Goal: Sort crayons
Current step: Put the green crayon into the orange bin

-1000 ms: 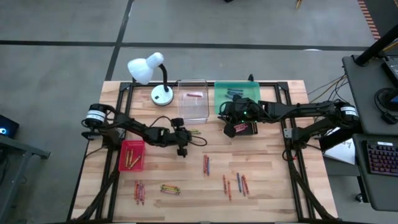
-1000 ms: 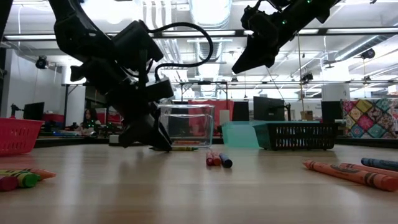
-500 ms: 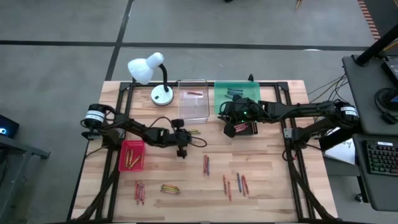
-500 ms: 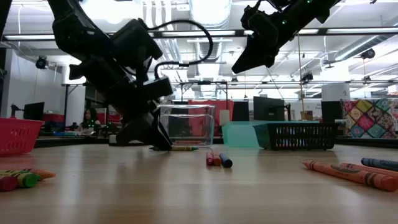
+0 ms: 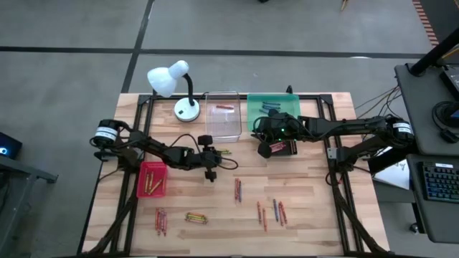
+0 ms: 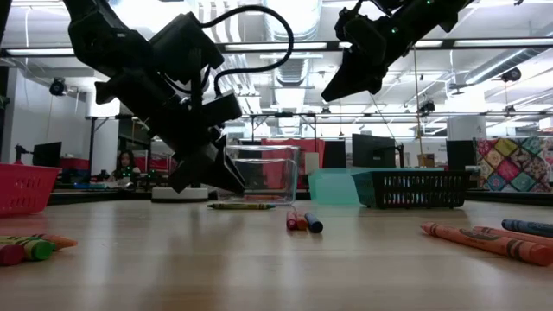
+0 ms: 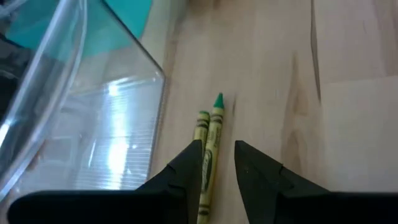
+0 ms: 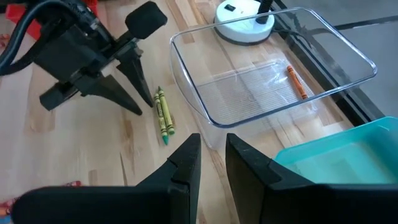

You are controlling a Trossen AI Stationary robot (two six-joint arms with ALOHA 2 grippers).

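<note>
Two yellow-green crayons lie side by side on the table next to the clear tray; they also show in the high view and the low view. My left gripper is open by a narrow gap, its fingertips a little above the crayons' near ends, touching nothing. My right gripper hangs high over the table by the teal tray, open by a narrow gap and empty. More crayons lie loose at the near side.
A red tray holds crayons. The clear tray holds an orange crayon. The teal tray holds blue ones. A black tray stands under the right arm. A white lamp stands at the far left. Crayon groups lie near the front.
My left gripper has gone up from the table by the two yellow-green crayons and tipped, its fingertips now clear of the wood. The crayons stay on the table. My right arm has kept still.
</note>
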